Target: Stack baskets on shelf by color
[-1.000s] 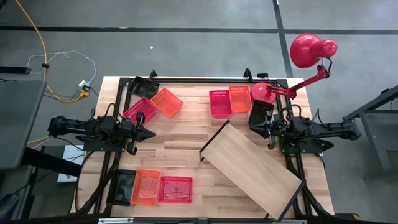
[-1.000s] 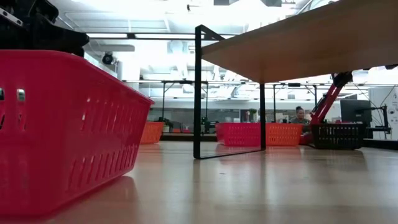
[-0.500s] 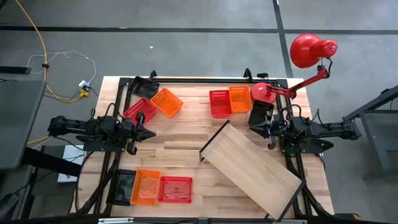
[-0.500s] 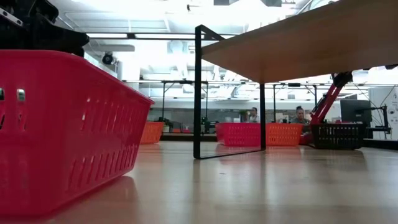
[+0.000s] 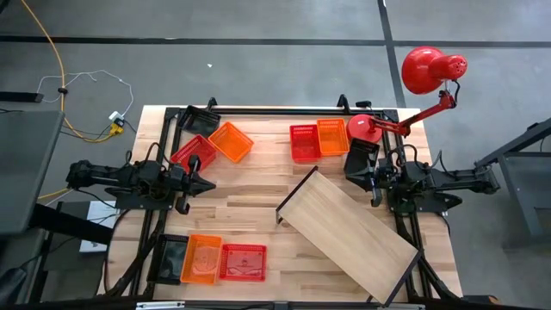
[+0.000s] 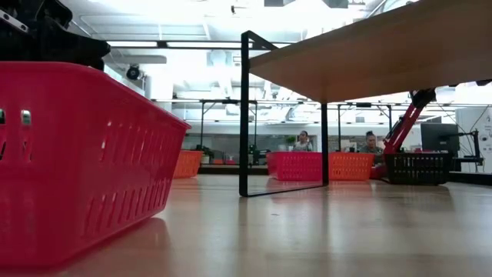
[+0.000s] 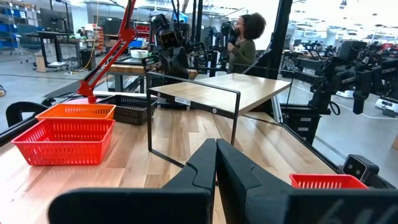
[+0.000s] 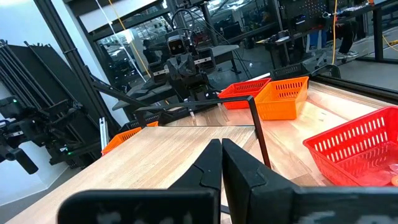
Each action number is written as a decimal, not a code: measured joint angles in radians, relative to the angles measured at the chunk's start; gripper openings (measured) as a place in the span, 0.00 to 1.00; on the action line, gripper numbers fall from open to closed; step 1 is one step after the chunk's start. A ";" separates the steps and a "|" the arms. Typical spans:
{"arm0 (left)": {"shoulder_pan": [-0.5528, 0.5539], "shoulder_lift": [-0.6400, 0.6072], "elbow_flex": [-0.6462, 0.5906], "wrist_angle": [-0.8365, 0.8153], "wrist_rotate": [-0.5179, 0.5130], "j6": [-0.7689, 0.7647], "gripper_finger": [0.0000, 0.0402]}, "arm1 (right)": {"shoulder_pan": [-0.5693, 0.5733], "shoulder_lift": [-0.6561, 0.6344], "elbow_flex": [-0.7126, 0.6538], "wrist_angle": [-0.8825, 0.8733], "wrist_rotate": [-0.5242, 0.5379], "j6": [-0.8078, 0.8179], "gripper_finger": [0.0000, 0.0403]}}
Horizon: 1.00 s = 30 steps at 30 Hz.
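Note:
The shelf (image 5: 349,228), a pale board with a black bracket (image 5: 295,191), stands slanted on the table's right half. Three baskets lie at the far left: black (image 5: 199,119), orange (image 5: 231,142), red (image 5: 191,153). A red basket (image 5: 303,144) and an orange one (image 5: 332,137) sit side by side at the far middle, with a black one (image 5: 362,158) to their right. Near left lie a black (image 5: 172,257), an orange (image 5: 203,259) and a red basket (image 5: 243,263). My left gripper (image 5: 209,183) (image 7: 216,155) hovers shut at the left edge. My right gripper (image 5: 370,178) (image 8: 221,155) hovers shut at the right edge.
A red desk lamp (image 5: 426,73) stands on its round base (image 5: 363,127) at the far right corner. Bare tabletop (image 5: 250,194) and part of the shelf lie between the two grippers. In the low view a red basket (image 6: 77,154) fills the left foreground. People show in the room behind.

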 joint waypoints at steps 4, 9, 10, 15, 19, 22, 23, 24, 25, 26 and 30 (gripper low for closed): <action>0.000 0.000 0.000 0.000 0.000 0.000 0.00 | 0.000 0.000 0.000 0.000 0.000 0.000 0.00; 0.000 0.000 0.000 0.000 0.000 0.000 0.00 | 0.000 0.000 0.000 0.000 0.000 0.000 0.00; 0.000 0.000 0.000 0.000 0.000 0.000 0.00 | 0.000 0.000 0.000 0.000 0.000 0.000 0.00; 0.000 0.000 0.000 0.000 0.000 0.000 0.00 | 0.000 0.000 0.000 0.000 0.000 0.000 0.00; 0.000 0.000 0.000 0.000 0.000 0.000 0.00 | 0.000 0.000 0.000 0.000 0.000 0.000 0.00; 0.000 0.000 0.000 0.000 0.000 0.000 0.00 | 0.000 0.000 0.000 0.000 0.000 0.000 0.00; 0.000 0.000 0.000 0.000 0.000 0.000 0.00 | 0.000 0.000 0.000 0.001 0.000 0.001 0.00; 0.000 0.000 0.000 0.000 0.000 0.000 0.00 | 0.000 0.000 0.000 0.003 0.000 0.015 0.00; 0.000 0.000 0.000 0.000 0.000 0.000 0.00 | 0.000 0.000 -0.001 0.010 0.001 0.055 0.00; 0.000 0.000 0.000 0.000 0.000 0.000 0.00 | 0.000 0.000 -0.002 0.037 0.003 0.124 0.00; 0.000 0.000 0.000 0.000 0.000 0.000 0.00 | 0.000 -0.001 -0.001 0.203 0.105 0.386 0.00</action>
